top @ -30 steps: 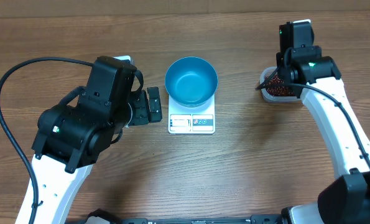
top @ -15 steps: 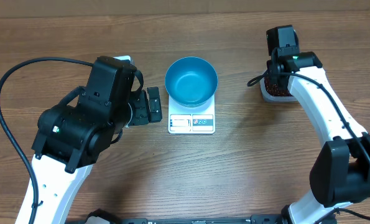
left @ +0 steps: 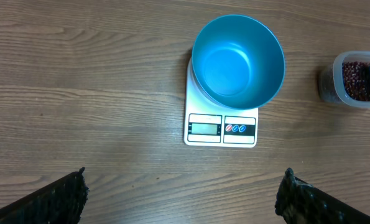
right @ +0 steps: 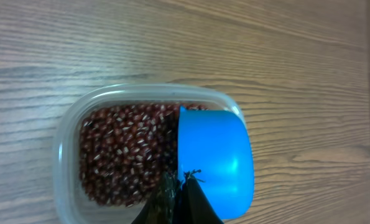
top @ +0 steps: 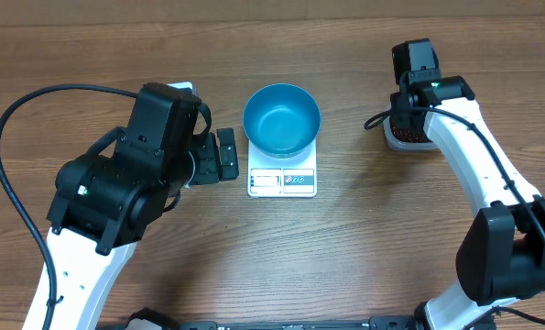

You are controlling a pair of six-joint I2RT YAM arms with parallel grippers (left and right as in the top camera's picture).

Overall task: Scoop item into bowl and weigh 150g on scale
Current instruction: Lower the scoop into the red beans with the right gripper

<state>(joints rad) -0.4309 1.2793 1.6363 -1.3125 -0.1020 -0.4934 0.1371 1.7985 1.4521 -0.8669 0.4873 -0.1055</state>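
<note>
Blue scoop (right: 216,162) sits in clear tub (right: 69,130) against red-brown beans (right: 119,155). Right gripper (right: 175,186) has lowered over tub, fingers clamped on scoop. Left gripper (left: 181,198) unmoved, fingers wide apart. Teal bowl (top: 282,118) empty on scale (top: 282,181). First scoop imminent.

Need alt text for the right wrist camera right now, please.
A blue scoop rests in the right side of a clear plastic tub of small red-brown beans on a wooden table. The right gripper, shut, meets the scoop's near edge at the bottom of frame, apparently gripping it.
</note>
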